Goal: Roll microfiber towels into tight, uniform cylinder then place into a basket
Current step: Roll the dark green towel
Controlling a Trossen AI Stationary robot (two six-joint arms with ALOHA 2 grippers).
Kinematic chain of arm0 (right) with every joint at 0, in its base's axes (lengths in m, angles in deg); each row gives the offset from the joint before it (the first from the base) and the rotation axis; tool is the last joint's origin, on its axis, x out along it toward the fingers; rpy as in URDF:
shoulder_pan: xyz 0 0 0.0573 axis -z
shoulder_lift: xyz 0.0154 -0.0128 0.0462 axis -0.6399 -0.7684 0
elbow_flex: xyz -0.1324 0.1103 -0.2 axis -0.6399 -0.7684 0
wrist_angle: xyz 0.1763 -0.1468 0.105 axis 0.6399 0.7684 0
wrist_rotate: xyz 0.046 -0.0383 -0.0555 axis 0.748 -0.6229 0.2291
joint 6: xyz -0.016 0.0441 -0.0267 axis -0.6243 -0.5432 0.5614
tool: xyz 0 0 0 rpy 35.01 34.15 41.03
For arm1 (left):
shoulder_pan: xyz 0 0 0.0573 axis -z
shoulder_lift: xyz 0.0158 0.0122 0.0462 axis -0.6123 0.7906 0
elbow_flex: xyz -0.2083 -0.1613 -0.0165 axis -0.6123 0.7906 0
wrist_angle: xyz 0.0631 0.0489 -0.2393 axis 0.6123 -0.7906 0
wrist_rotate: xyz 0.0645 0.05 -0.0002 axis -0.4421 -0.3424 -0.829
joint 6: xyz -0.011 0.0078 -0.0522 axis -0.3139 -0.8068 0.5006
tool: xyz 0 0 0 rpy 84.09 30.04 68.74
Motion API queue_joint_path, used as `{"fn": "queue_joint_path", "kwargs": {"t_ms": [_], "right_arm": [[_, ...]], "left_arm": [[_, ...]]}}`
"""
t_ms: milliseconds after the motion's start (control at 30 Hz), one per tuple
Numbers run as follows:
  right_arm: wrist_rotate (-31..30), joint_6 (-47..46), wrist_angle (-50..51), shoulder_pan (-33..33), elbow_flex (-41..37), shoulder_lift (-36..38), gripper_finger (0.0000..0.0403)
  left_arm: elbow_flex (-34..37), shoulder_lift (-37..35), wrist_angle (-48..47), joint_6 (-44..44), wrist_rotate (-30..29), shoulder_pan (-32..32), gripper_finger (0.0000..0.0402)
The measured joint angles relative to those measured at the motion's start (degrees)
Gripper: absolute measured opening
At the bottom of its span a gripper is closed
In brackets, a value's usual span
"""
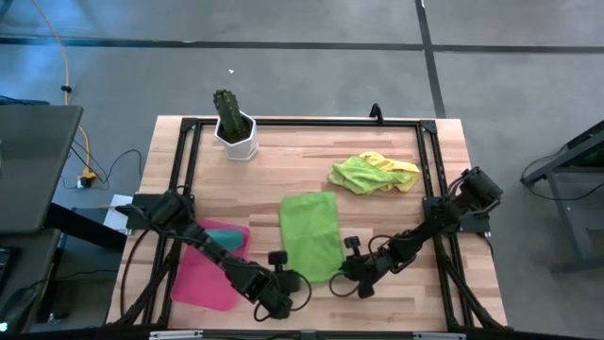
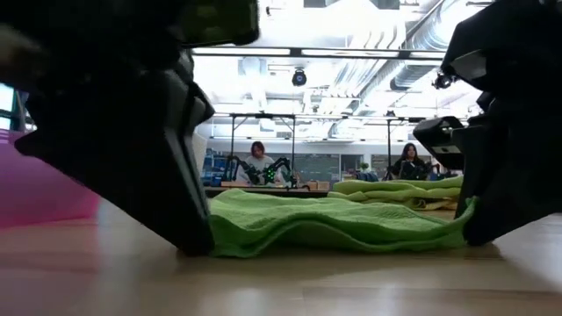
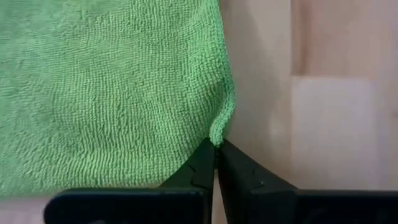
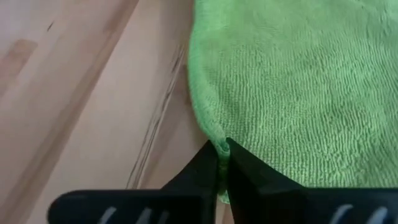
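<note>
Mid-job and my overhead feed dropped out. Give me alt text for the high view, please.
Both grippers pinch the near corners of a flat green towel at table centre: left gripper and right gripper, both shut. A teal towel lies in the pink basket at left; crumpled lime and yellow towels and a potted cactus sit farther back.

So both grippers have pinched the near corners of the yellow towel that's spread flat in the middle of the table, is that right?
Not quite: the flat towel is green, as the high view shows. The yellow towel lies crumpled farther back. The left gripper and right gripper are indeed shut on its near corners.
</note>
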Motion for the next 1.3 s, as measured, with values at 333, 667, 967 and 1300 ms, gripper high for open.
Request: {"fn": "queue_joint_path", "kwargs": {"t_ms": [333, 667, 967, 1300], "right_arm": [[9.1, -10.6, -0.2, 1.5, 0.0, 1.3, 0.0002], [19.0, -27.1, 0.5, 5.6, -0.2, 3.5, 0.0001], [25.8, -33.7, -0.6, 7.6, -0.2, 3.6, 0.0001], [27.5, -36.2, -0.8, 9.5, -0.2, 3.7, 0.0001]], "left_arm": [[-1.8, -0.1, -1.9, 9.6, 8.1, -0.6, 0.0006], [-2.5, -0.1, -2.2, 17.4, 15.7, -2.8, 0.0006], [-2.3, -3.5, -1.9, 18.9, 21.2, -4.5, 0.0005], [-2.4, -5.7, -5.4, 18.8, 20.3, -5.4, 0.0005]]}}
